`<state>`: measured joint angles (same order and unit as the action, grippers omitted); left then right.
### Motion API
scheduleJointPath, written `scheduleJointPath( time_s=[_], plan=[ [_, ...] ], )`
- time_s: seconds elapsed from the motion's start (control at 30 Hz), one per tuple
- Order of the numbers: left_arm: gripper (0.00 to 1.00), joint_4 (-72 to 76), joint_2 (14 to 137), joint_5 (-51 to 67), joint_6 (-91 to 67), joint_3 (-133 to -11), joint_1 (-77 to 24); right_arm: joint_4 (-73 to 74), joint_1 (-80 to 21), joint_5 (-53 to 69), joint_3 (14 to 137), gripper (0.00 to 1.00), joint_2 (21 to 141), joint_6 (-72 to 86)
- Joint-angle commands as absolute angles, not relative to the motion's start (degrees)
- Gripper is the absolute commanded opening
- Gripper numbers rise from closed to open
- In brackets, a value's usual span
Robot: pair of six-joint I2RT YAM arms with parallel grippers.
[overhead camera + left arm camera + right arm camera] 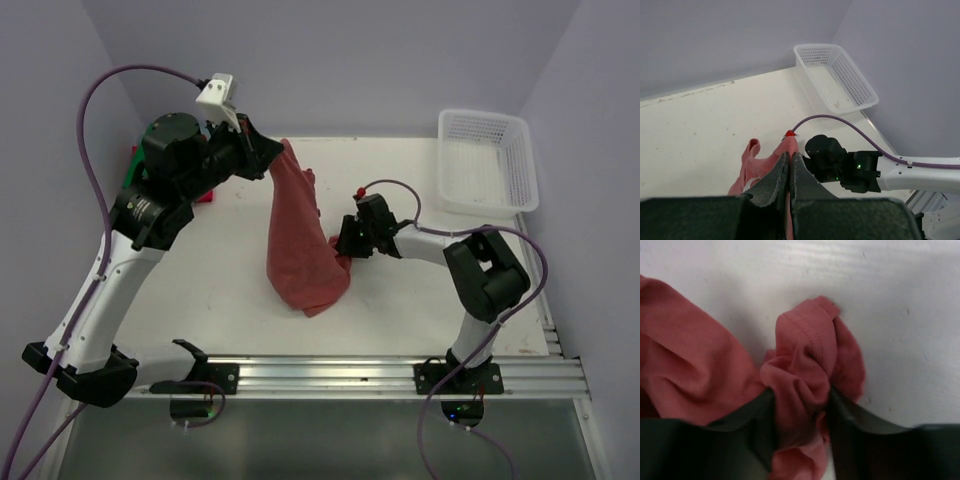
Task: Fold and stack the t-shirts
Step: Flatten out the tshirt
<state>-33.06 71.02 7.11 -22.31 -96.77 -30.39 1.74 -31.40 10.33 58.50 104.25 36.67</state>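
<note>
The large faded brick-red t-shirt [300, 240] hangs bunched over the middle of the table, its lower part resting on the surface. My left gripper [272, 158] is shut on its top edge and holds it raised; the cloth shows between the jaws in the left wrist view [788, 165]. My right gripper [342, 246] is closing on a bunched fold at the shirt's right side, low at the table [800, 405]. Slivers of the green t-shirt [131, 172] and the red-pink t-shirt [206, 197] show behind the left arm at the far left.
A white plastic mesh basket [485, 160] stands at the back right corner and also shows in the left wrist view [835, 75]. A metal rail [400, 372] runs along the near table edge. Walls close the back and both sides.
</note>
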Motion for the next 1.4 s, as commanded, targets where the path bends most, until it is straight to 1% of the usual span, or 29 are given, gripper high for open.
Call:
scheduleJointPath(
  time_s=[0.0,0.07,0.1,0.2,0.23,0.33,0.43,0.47,0.53,0.57,0.7,0.8,0.87,1.0,1.03,1.07,1.1,1.13,1.17,1.2,1.23,1.37],
  plan=[
    [0.0,-32.96,70.05,3.62,-19.78,-99.93,-30.15,2.54,-31.11,11.86,55.03,0.35,99.06,36.13],
    [0.0,-33.22,70.05,2.55,-19.51,-99.93,-30.15,4.04,-31.03,11.69,53.27,0.06,96.61,36.12],
    [0.0,-33.14,70.05,1.77,-19.34,-99.76,-30.06,4.65,-31.2,11.25,52.83,0.0,95.63,35.69],
    [0.0,-32.43,70.05,1.23,-19.16,-98.1,-30.06,8.33,-31.38,8.1,52.73,0.0,91.15,33.41],
    [0.0,-32.08,70.05,1.06,-19.25,-97.39,-30.06,9.74,-31.29,5.21,53.52,0.0,89.92,32.62],
    [0.0,-31.12,69.7,0.26,-19.34,-94.14,-30.06,16.23,-31.29,0.02,58.7,0.0,85.35,29.45],
    [0.0,-30.06,68.38,-3.07,-19.34,-90.36,-30.06,22.75,-31.29,-7.45,65.55,0.0,79.56,25.85],
    [0.0,-29.62,67.42,-5.34,-19.34,-88.35,-29.97,23.63,-31.29,-11.82,68.26,0.0,77.63,24.27],
    [0.0,-28.49,66.01,-7.55,-18.99,-86.32,-29.88,25.31,-31.38,-14.67,71.69,0.0,72.79,22.68],
    [0.0,-28.13,65.66,-9.99,-18.81,-84.48,-29.71,26.01,-31.2,-18.77,72.85,0.0,71.47,21.37],
    [0.0,-26.73,64.69,-13.43,-19.68,-79.65,-27.87,27.69,-31.38,-23.81,75.32,0.0,63.57,19.95],
    [0.0,-25.32,64.07,-15.37,-20.39,-76.83,-27.07,25.93,-31.38,-22.86,73.05,0.0,59.51,20.39],
    [0.0,-24.7,63.63,-19.05,-21.35,-74.46,-26.63,27.24,-31.38,-21.02,71.46,0.0,58.01,21.61],
    [0.0,-24.43,63.02,-21.18,-22.24,-71.81,-25.4,35.65,-31.55,-14.87,68.21,0.0,58.97,22.76],
    [0.0,-24.43,62.67,-21.62,-22.32,-71.46,-25.05,37.51,-31.73,-11.81,66.81,0.03,59.5,23.02],
    [0.0,-24.43,62.58,-21.62,-22.32,-71.46,-24.87,40.75,-32.08,-10.47,66.1,0.14,60.72,23.11],
    [0.0,-24.52,62.67,-21.71,-22.32,-71.46,-24.7,41.91,-32.95,-10.29,65.31,0.43,60.82,23.29],
    [0.0,-24.26,62.58,-21.71,-22.32,-71.63,-24.61,42.53,-33.48,-11.68,63.3,0.49,60.65,23.64],
    [0.0,-24.17,62.58,-21.71,-22.32,-71.72,-24.61,42.63,-34.01,-12.56,62.15,0.52,59.95,24.25],
    [0.0,-24.17,62.49,-21.62,-22.32,-71.81,-24.61,42.1,-34.27,-13.18,61.18,0.6,58.38,24.61],
    [0.0,-23.91,62.66,-21.36,-22.32,-71.98,-24.61,42.01,-34.19,-13.88,60.04,0.62,57.58,25.13],
    [0.0,-24.08,63.19,-20.13,-22.59,-72.51,-24.52,41.66,-34.28,-14.85,60.12,0.63,57.39,25.4]
  ],
)
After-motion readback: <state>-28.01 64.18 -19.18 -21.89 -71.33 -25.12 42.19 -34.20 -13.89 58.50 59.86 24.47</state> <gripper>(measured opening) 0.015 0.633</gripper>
